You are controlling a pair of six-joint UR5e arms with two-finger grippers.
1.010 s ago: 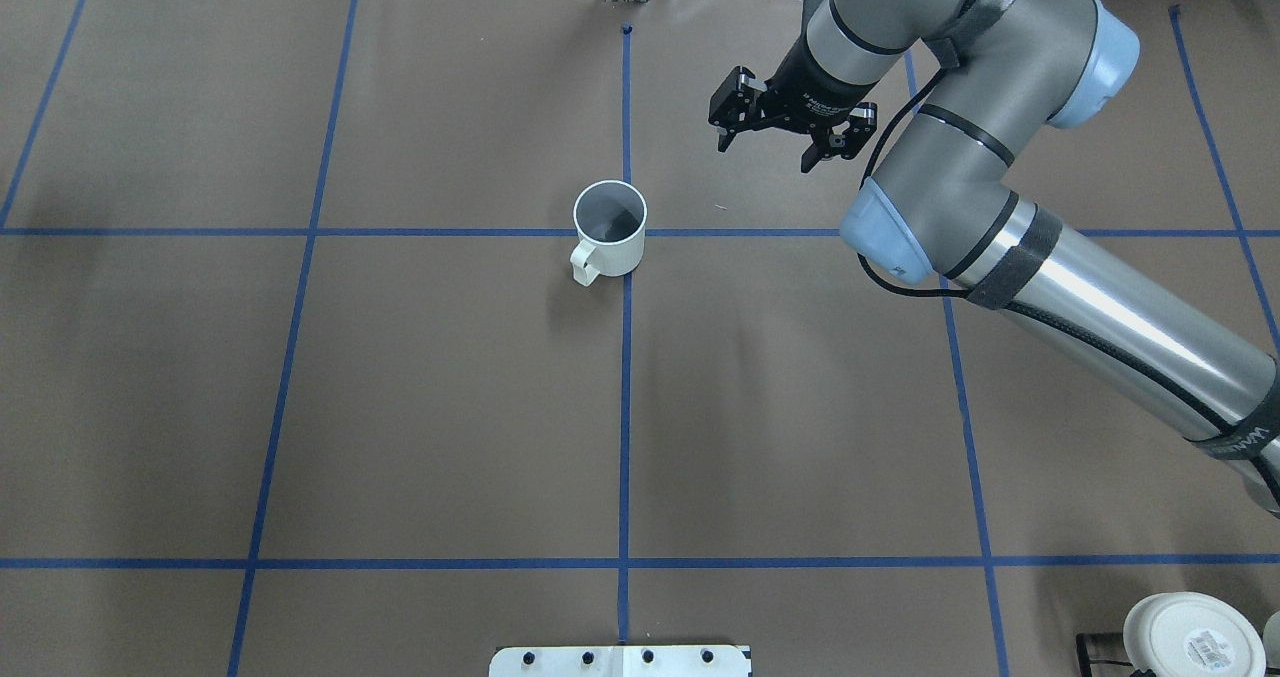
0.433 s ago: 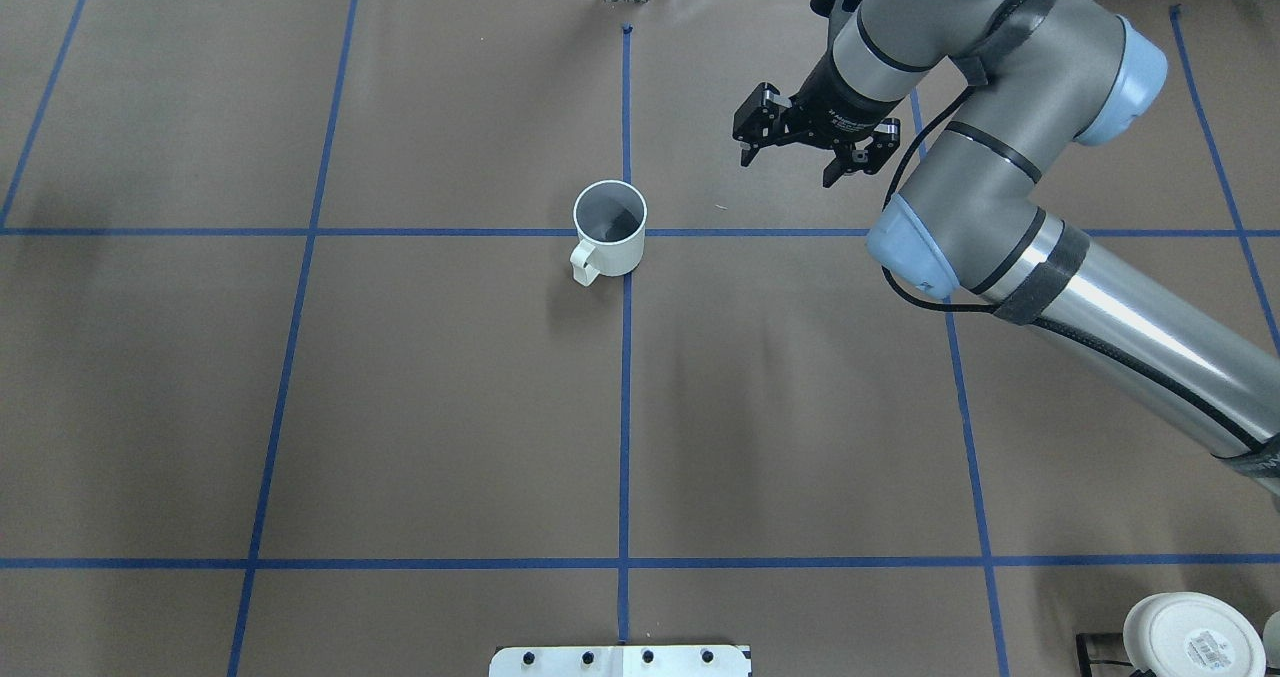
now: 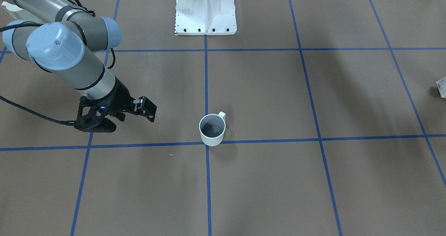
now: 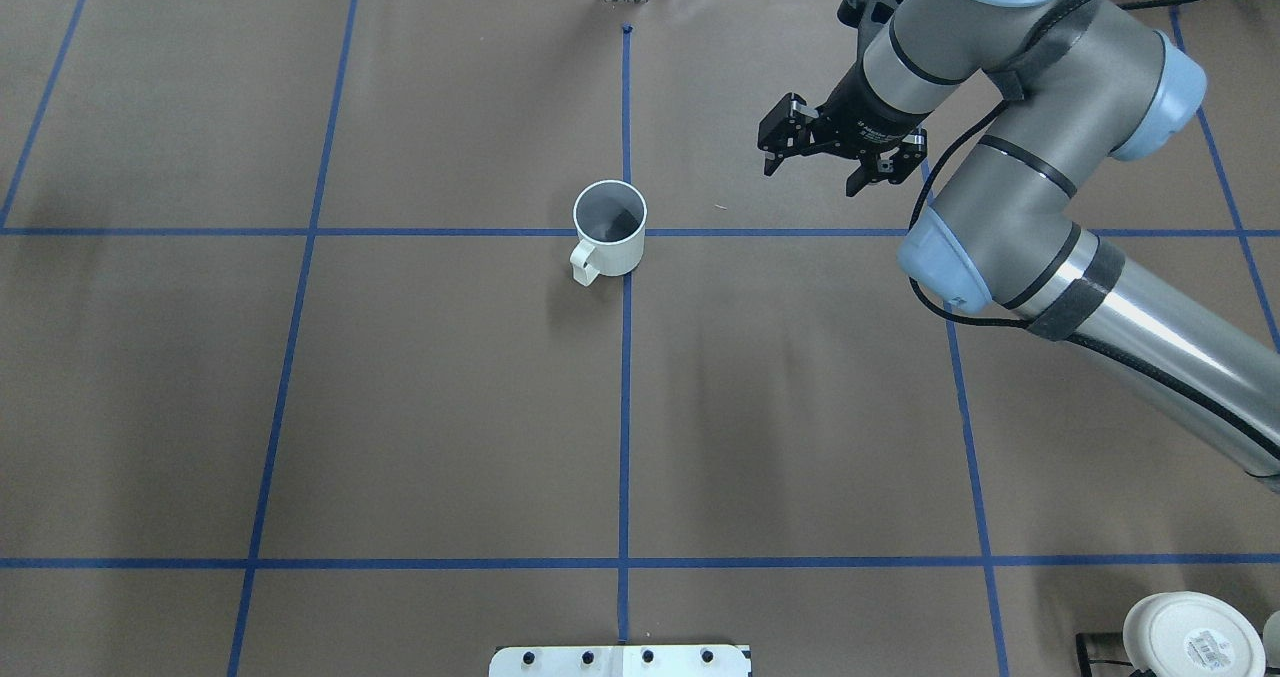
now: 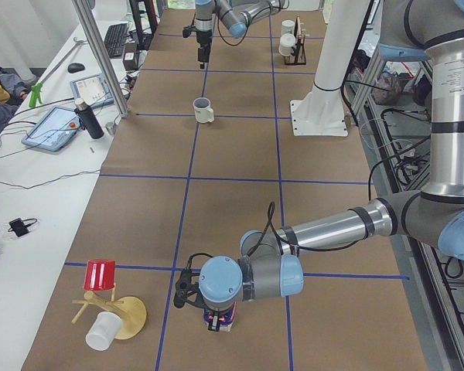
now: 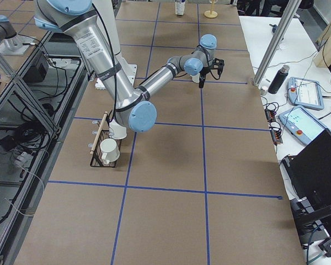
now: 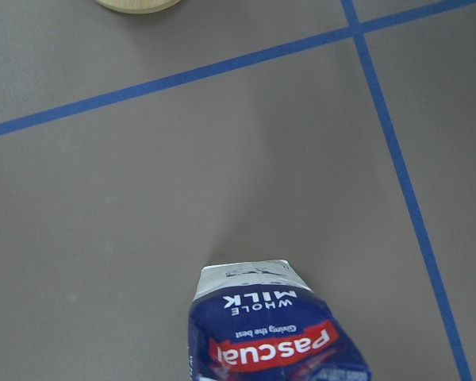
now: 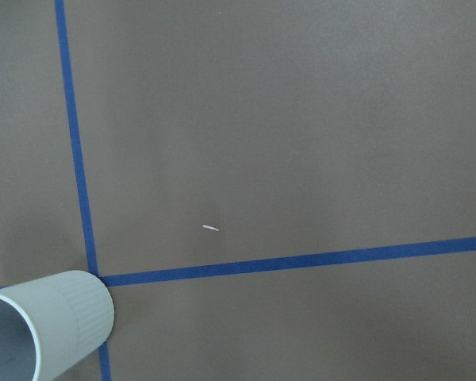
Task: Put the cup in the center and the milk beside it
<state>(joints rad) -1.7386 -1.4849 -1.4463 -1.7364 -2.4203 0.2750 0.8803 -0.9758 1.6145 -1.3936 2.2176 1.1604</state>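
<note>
**Cup** [image 4: 610,227]: You have it upright on the surface [image 4: 450,407], right where two blue tape lines [image 4: 625,407] cross. That crossing reads as the centre mark, so judge this half of the task done. The handle points toward the robot's side. Nothing touches the cup.

**Right tool** [image 4: 811,179]: The fingers are spread and hold nothing. It hangs above the surface, well apart from the cup on the robot's right. Parked out there, it leaves the ground around the cup free for the second item.

**Milk** [image 7: 274,333]: The carton stands on the surface at the end on the robot's left, well away from the cup. The left wrist view shows its gable top and printed face at the bottom edge, directly below the camera. It has not yet been brought to the centre.

**Left tool** [image 5: 213,309]: It sits low over the carton in the left side view. That end is this arm's own, so it is the likely one to do the fetching. You cannot tell whether the fingers are spread or closed round the carton, as no close view shows them.

**Remaining, as a judgement**: Carry the milk across and set it upright just beside the cup. Come in on the side away from the handle to avoid nudging it.
</note>
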